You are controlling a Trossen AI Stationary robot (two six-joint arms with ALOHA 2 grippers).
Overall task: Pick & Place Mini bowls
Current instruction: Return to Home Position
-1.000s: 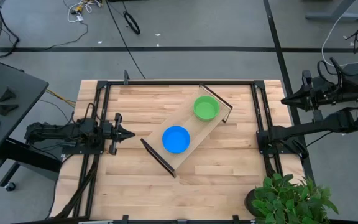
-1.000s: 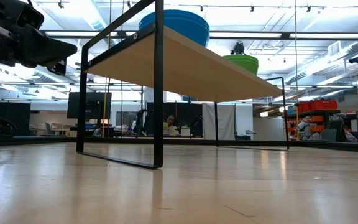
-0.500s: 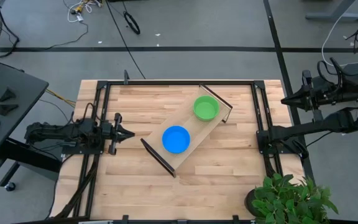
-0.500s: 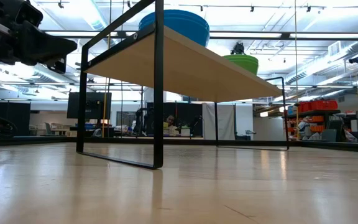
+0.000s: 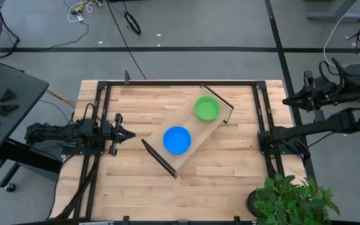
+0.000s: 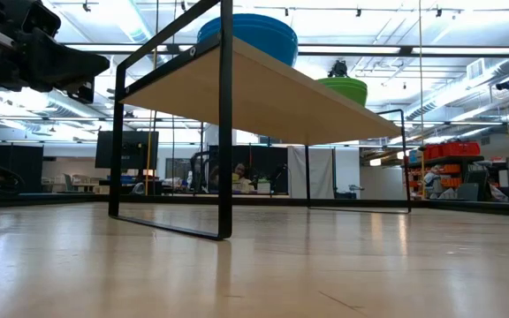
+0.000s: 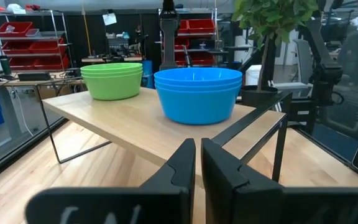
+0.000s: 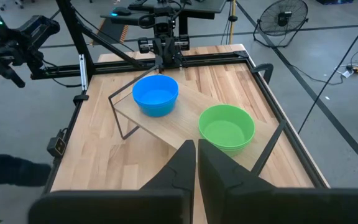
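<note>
Wooden table (image 5: 136,187): blue bowls (image 5: 177,139), green bowls (image 5: 207,108) atop the shelf (image 5: 191,124); your left gripper (image 5: 129,134), right gripper (image 8: 196,146) flank it, closed, empty; homing apparently remains.

Left claw (image 6: 88,74) shifted very slightly in low view; background person (image 6: 239,173) moved a little

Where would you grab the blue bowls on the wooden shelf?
Probably by the rim of the bright blue plastic bowl stack, from straight above, one finger inside and one outside. The stack sits upright and open on the pale wooden shelf, and its round, flaring wall looks too wide to squeeze from the side.
</note>
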